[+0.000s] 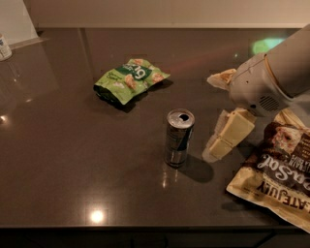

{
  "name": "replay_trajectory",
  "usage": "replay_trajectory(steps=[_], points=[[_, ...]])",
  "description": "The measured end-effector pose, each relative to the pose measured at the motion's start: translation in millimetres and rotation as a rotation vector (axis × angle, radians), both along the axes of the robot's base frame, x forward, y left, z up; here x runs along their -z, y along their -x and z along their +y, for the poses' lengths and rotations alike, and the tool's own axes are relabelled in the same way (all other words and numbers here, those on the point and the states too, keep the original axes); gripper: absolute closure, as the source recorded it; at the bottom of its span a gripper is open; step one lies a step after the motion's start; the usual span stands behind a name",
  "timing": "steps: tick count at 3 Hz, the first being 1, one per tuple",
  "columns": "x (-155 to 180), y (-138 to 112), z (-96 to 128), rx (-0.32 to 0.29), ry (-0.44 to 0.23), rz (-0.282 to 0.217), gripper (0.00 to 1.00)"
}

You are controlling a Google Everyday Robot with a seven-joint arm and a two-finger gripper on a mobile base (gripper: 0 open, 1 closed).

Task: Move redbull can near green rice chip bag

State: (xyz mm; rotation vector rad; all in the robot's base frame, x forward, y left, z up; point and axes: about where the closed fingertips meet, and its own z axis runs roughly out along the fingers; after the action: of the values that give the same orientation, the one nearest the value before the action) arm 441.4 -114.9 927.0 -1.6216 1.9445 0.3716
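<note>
Starting at the gripper (213, 117): hanging low over the right side of the table (72, 160), its 2 blocky cream fingers (231, 133) spread wide, pinching nothing, with dark tabletop showing between them. Running back up and to the right into a rounded pale-grey wrist (256, 89) and a thick arm (290, 58), which is leaving the frame at the right edge.

Standing upright just left of the lower finger, apart from it: the can (179, 138), a slim silver metal cylinder with dark blue marks and a shiny pull-tab top, casting a shadow to the right. Lying well apart from the can, up and to the left: the green bag (130, 80), small, crinkled, glossy light green with white lettering, chip pictures and a dark lower edge. Lying flat below and right of the gripper: 1 larger tan-and-brown bag (278, 179) with white lettering, nearly reaching the table's front edge.

Carrying all of it: a dark, polished tabletop, mirroring light spots. Stretching bare between can and green bag, and widely to the can's left. Running along the bottom, the front edge; meeting a pale wall (169, 12) at the back.
</note>
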Motion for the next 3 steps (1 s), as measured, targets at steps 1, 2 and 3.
replay_trajectory(steps=[1, 2, 3], points=[[10, -2, 19, -0.039, -0.049, 0.016, 0.00], [20, -4, 33, -0.067, -0.083, 0.037, 0.00], [23, -5, 41, -0.085, -0.110, 0.052, 0.00]])
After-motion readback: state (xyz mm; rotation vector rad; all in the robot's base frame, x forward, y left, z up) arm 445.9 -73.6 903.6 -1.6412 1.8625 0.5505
